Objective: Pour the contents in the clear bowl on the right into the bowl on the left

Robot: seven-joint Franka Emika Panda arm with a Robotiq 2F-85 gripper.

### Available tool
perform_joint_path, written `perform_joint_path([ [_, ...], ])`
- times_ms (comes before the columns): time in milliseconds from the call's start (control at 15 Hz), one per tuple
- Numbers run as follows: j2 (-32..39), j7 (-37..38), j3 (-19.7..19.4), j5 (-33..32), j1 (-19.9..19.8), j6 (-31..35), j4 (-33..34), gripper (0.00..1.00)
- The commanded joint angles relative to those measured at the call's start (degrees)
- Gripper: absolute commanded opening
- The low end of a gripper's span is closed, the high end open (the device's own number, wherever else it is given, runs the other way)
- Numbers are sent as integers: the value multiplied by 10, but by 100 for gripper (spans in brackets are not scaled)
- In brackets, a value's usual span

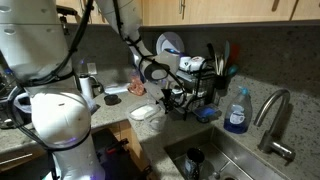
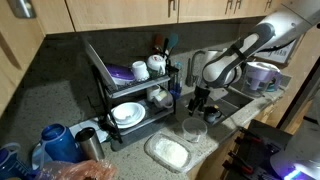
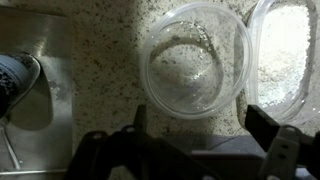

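the gripper (image 3: pixel 200 150) stood spread wide and held nothing; its two dark fingers (image 3: pixel 275 140) filled the bottom edge of the wrist view with open counter between them. in an exterior view the gripper (image 2: pixel 199 101) hung at centre right of the frame, just above the clear bowl (image 2: pixel 194 130).

the main risk, as i judged it, lay in the grasp. the clear bowl (image 3: pixel 196 68) looked thin and slick, so jaws closing on its rim could squeeze it out of shape, skid it across the speckled counter (image 3: pixel 100 60) or tip it over. that second bowl sat touching or nearly touching the first at the right edge of the wrist view, so a finger coming down between them could knock it. i could not tell whether the rims actually met.

in the wrist view the clear bowl lay in the upper centre, above the fingers and slightly off toward the right one. the pale, fine contents lay in the wider container beside it. the wider container (image 2: pixel 167 151) sat in the lower middle of an exterior view, near the counter's front edge.
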Motion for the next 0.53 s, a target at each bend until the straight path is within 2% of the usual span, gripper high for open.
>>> perform_joint_path([
  [0,-62,-3,-9,-19,20,-8,-34,100],
  [467,-104,18,-8,-102,36,-26,-50,100],
])
